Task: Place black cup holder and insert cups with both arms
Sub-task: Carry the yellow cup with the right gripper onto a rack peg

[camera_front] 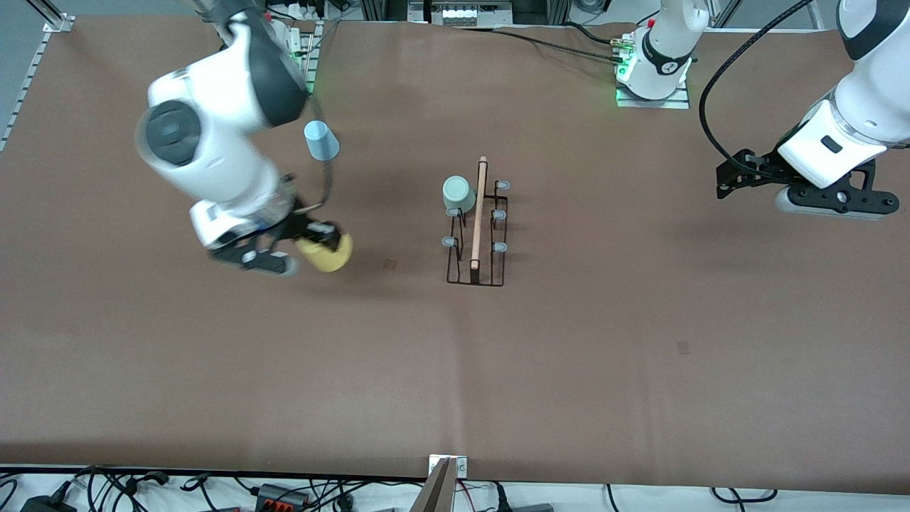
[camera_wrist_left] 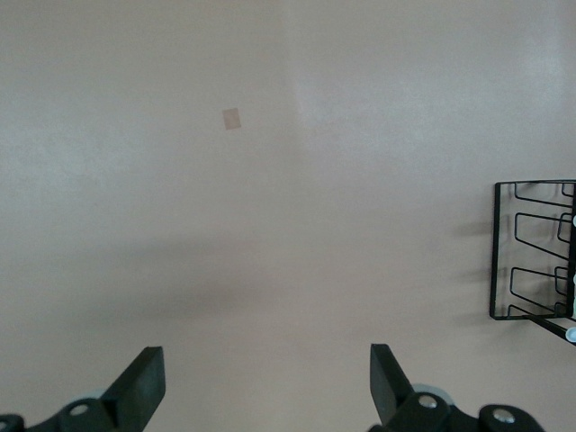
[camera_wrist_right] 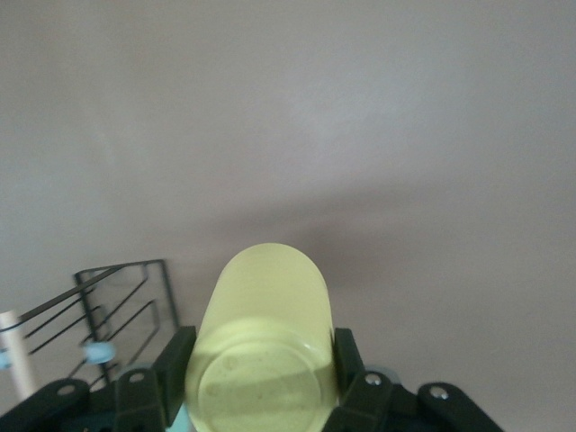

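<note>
Black cup holder [camera_front: 477, 231] stands upright near the middle of the brown tabletop [camera_front: 569, 370], wooden rod [camera_front: 478, 213] running along its top toward and away from the front camera, pale-blue-tipped prongs on both sides of the rod. Pale green cup [camera_front: 458, 193] sits mouth-down on the prong farthest from the front camera, on the side toward the right arm's end of the tabletop; the other prongs in view are bare. Light blue cup [camera_front: 321, 140] stands mouth-down on the tabletop toward the right arm's end, farther from the front camera than the holder, apart from it. Right gripper [camera_front: 313, 238] is over the tabletop toward the right arm's end, between the blue cup and the front camera's edge, well apart from the holder. Its fingers [camera_wrist_right: 349, 364] are pinching the yellow cup [camera_wrist_right: 263, 346] from both sides; cup is tilted, its closed base toward the wrist camera, and the holder's wire frame shows at the edge of that view. Left gripper [camera_wrist_left: 267, 382] hangs over bare tabletop at the left arm's end, waiting, well apart from the holder; fingers [camera_wrist_left: 144, 378] spread wide with nothing between them. A corner of the holder's base shows at the edge of the left wrist view.
</note>
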Robot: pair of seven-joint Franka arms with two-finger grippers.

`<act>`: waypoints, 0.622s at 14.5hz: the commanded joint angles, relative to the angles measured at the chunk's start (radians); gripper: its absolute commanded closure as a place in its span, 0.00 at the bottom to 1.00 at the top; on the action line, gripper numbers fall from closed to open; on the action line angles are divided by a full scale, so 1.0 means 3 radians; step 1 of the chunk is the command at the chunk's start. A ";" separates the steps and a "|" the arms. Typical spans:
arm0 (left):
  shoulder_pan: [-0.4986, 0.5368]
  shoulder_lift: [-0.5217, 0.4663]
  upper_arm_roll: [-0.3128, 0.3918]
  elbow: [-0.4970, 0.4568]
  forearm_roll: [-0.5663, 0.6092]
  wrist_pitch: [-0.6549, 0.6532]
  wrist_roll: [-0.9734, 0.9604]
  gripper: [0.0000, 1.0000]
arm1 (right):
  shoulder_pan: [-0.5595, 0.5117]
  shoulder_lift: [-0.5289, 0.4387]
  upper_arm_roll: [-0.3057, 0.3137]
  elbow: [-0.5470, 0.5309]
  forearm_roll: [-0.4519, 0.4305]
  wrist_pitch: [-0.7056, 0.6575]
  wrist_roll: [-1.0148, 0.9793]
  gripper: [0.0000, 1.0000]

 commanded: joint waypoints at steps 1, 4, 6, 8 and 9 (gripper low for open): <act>0.0022 0.0031 0.0016 0.0069 -0.0057 -0.0060 0.0046 0.00 | 0.0300 0.0227 -0.0025 0.0148 0.0003 0.0175 0.0514 0.90; 0.0079 0.0026 0.0011 0.0165 -0.0093 -0.0136 0.0046 0.00 | 0.0592 0.0380 -0.0020 0.0143 -0.0007 0.0385 0.0959 0.90; 0.0079 0.0026 -0.0010 0.0196 -0.0063 -0.0228 0.0051 0.00 | 0.0679 0.0478 -0.0020 0.0148 -0.0022 0.0502 0.1052 0.90; 0.0109 0.0031 0.0026 0.0196 -0.0073 -0.0275 0.0061 0.00 | 0.0705 0.0555 -0.0020 0.0148 -0.0032 0.0650 0.1057 0.89; 0.0119 0.0031 0.0026 0.0196 -0.0073 -0.0275 0.0056 0.00 | 0.0725 0.0600 -0.0020 0.0153 -0.0032 0.0727 0.1068 0.89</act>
